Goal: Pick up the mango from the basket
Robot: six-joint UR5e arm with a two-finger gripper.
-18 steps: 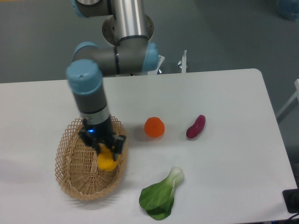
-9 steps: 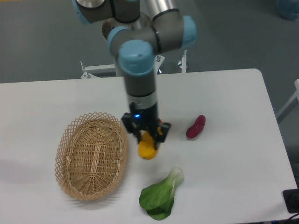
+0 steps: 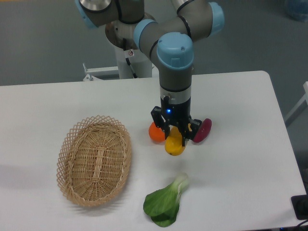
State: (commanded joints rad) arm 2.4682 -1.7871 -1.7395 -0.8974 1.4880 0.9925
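A white table [image 3: 240, 159] is filling the view against a grey floor. The black two-finger gripper [image 3: 174, 137] is clamping the smooth oblong yellow-orange mango [image 3: 174, 145], carrying it above the tabletop between the round orange fruit [image 3: 155, 133] and the dark red-purple oblong vegetable [image 3: 202, 129]. A second ago the fruit was already held above the large oval tan wicker basket [image 3: 95, 159]; now the basket is sitting without it, well apart to the left. The pick itself is looking done, and only a secure hold is mattering. A leafy green bok choy [image 3: 166, 202] is lying nearer the front edge.
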